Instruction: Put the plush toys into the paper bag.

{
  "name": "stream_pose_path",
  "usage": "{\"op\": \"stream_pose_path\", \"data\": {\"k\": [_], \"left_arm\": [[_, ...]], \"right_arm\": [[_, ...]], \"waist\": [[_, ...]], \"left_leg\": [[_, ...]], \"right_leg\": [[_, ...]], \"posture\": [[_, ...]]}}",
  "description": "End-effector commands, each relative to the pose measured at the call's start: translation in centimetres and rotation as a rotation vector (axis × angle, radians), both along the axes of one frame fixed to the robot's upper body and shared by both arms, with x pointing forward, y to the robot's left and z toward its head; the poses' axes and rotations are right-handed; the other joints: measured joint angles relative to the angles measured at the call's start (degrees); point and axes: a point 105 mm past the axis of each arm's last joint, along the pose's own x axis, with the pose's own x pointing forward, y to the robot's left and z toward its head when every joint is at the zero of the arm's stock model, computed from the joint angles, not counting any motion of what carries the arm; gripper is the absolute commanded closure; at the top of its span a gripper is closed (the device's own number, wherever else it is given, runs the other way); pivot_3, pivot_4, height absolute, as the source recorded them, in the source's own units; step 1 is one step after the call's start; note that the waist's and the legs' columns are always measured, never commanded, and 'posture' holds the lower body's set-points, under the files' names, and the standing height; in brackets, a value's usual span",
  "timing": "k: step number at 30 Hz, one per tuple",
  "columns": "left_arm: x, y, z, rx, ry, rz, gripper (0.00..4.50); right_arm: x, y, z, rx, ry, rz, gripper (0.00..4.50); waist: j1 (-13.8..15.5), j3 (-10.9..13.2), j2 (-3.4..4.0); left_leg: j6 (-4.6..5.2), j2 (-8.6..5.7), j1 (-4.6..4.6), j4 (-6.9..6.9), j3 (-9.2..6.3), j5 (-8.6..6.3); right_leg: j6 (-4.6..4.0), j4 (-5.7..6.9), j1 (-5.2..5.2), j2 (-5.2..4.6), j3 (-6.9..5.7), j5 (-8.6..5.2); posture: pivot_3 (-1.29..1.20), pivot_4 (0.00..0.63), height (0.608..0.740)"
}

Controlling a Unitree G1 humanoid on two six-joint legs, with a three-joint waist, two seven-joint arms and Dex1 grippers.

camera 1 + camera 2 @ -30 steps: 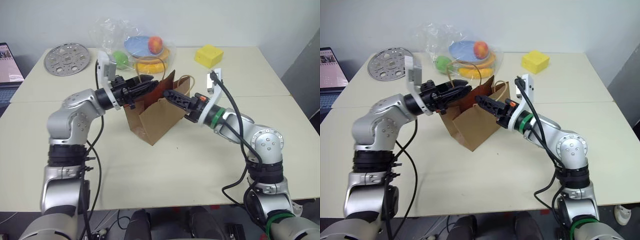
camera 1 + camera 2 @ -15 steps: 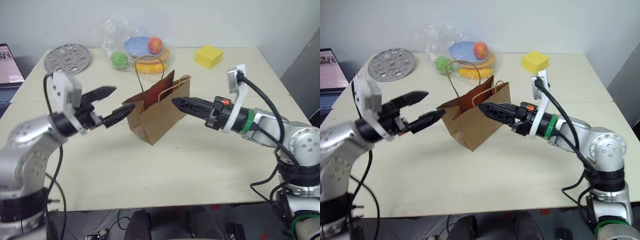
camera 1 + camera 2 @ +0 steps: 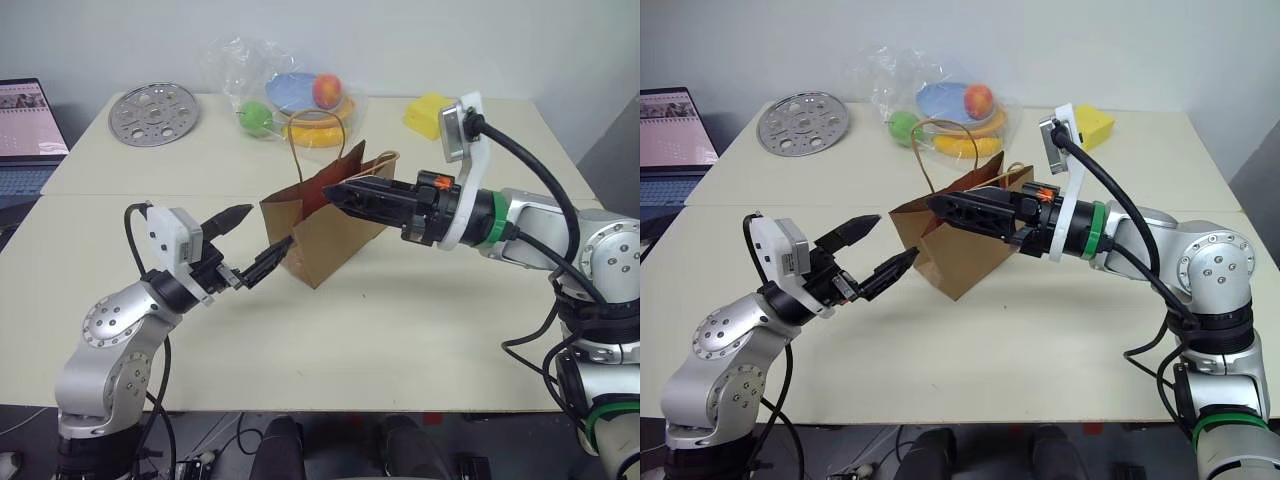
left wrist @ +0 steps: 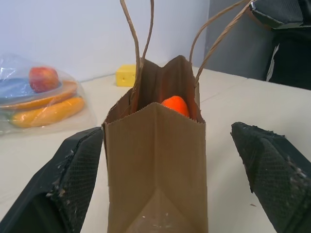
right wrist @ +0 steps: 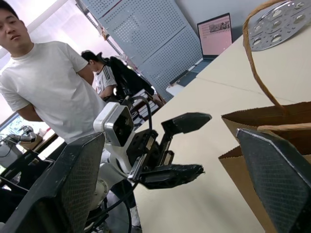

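Here the paper bag point(image 3: 325, 225) stands upright at frame centre, an orange plush toy point(image 4: 176, 105) inside; left gripper point(image 3: 252, 243) and right gripper point(image 3: 345, 194) flank it, both spread empty.

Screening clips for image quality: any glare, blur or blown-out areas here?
Right wrist view: bright backlight washes out the background behind the person. Left wrist view: paper bag crisp, own fingers soft. Left eye view: even light, glare on the clear plastic bag.
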Motion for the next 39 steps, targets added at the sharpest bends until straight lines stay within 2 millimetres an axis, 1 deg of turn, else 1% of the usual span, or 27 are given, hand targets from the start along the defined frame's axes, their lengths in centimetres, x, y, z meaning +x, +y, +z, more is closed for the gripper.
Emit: {"op": "stream_pose_path", "data": {"k": [1,4,7,10,14,16,19,22,25,31,37,38,39], "left_arm": [[0.7,-0.7,0.4,-0.009,-0.057,0.005,0.01],[1.2,-1.0,0.0,-0.022,-0.053,0.001,0.01],[1.4,-1.7,-0.6,-0.063,0.000,-0.038,0.01],[1.8,-2.2,-1.2,-0.065,0.021,-0.046,0.01],[2.4,-2.3,-1.5,-0.052,0.016,-0.041,0.01],[2.6,-2.3,-1.4,-0.053,0.012,-0.042,0.01],[3.0,-2.4,-1.3,-0.049,0.006,-0.045,0.01],[3.3,-2.4,-1.3,-0.037,-0.005,-0.039,0.01],[3.1,-2.5,-1.2,-0.053,-0.008,-0.066,0.63],[3.3,-2.5,-1.2,-0.056,0.000,-0.065,2.46],[3.2,-2.5,-1.8,-0.053,0.035,-0.073,4.29],[3.3,-2.5,-2.0,-0.048,0.043,-0.075,4.46],[3.3,-2.5,-2.1,-0.044,0.048,-0.077,4.46]], "right_arm": [[-1.1,0.0,1.9,0.017,-0.073,0.016,0.00],[-0.9,-0.6,1.7,-0.029,-0.098,-0.024,0.00],[-0.7,-1.3,1.6,-0.099,-0.178,-0.078,0.00],[-0.6,-1.8,1.4,-0.250,-0.373,-0.130,0.00],[-0.9,-2.2,0.7,-0.374,-0.520,-0.114,0.00],[-1.0,-2.2,0.4,-0.397,-0.548,-0.095,0.00],[-1.6,-2.0,0.1,-0.385,-0.547,-0.049,0.00],[-1.5,-2.0,0.0,-0.381,-0.544,-0.043,0.00],[-1.4,-1.9,0.1,-0.363,-0.530,-0.048,0.00],[-1.3,-2.0,0.1,-0.356,-0.522,-0.058,0.00],[-1.1,-2.4,0.1,-0.364,-0.516,-0.081,0.00],[-1.1,-2.6,0.0,-0.366,-0.510,-0.086,0.00],[-1.0,-2.7,-0.1,-0.367,-0.505,-0.090,0.00]], "waist": [[0.23,0.00,0.00],[0.27,0.00,-0.01],[0.29,0.00,-0.01],[0.33,0.00,0.00],[0.35,0.00,-0.01],[0.28,0.00,0.00],[0.34,0.00,-0.01],[0.33,0.00,-0.01],[0.33,0.00,-0.01],[0.33,0.00,-0.01],[0.33,0.00,-0.01],[0.33,0.00,-0.01],[0.33,0.00,-0.01]], "left_leg": [[0.00,0.00,-0.01,0.01,0.01,0.00],[0.00,0.00,-0.01,0.00,0.01,0.00],[0.00,0.00,-0.01,-0.02,0.00,0.00],[0.00,0.00,-0.02,-0.03,0.00,0.00],[0.00,0.00,-0.02,-0.02,-0.01,0.00],[0.00,0.00,-0.01,-0.02,-0.01,0.00],[0.00,-0.01,-0.01,0.00,-0.01,0.00],[0.00,-0.01,-0.02,0.00,0.00,0.00],[0.00,0.00,-0.02,-0.01,-0.01,0.00],[0.00,-0.01,-0.02,-0.01,-0.01,0.00],[0.00,-0.01,-0.02,-0.01,-0.02,0.00],[0.00,-0.01,-0.02,-0.01,-0.02,0.00],[0.00,-0.01,-0.02,-0.01,-0.02,0.00]], "right_leg": [[0.00,0.00,0.00,0.00,0.01,0.00],[0.00,-0.01,0.01,0.00,0.00,0.00],[0.00,-0.01,-0.01,0.00,-0.01,0.00],[0.00,-0.03,-0.02,0.00,-0.01,0.00],[0.00,-0.04,-0.02,0.00,-0.02,0.00],[0.00,-0.04,-0.02,0.00,-0.02,0.00],[0.00,-0.04,-0.01,0.00,-0.02,0.00],[0.00,-0.04,0.00,-0.01,-0.02,0.00],[0.00,-0.03,0.00,-0.01,-0.03,0.00],[0.00,-0.03,0.00,0.00,-0.03,0.00],[0.00,-0.03,0.00,-0.01,-0.04,0.00],[0.00,-0.03,0.01,0.00,-0.04,0.00],[0.00,-0.03,0.01,-0.01,-0.04,0.00]], "posture": [[0.00,0.150,0.740],[0.00,0.150,0.740],[0.00,0.150,0.740],[0.00,0.150,0.740],[0.00,0.150,0.740],[0.00,0.150,0.740],[0.00,0.150,0.740],[0.00,0.150,0.740],[0.00,0.150,0.740],[0.00,0.150,0.740],[0.00,0.150,0.740],[0.00,0.150,0.740],[0.00,0.150,0.740]]}}
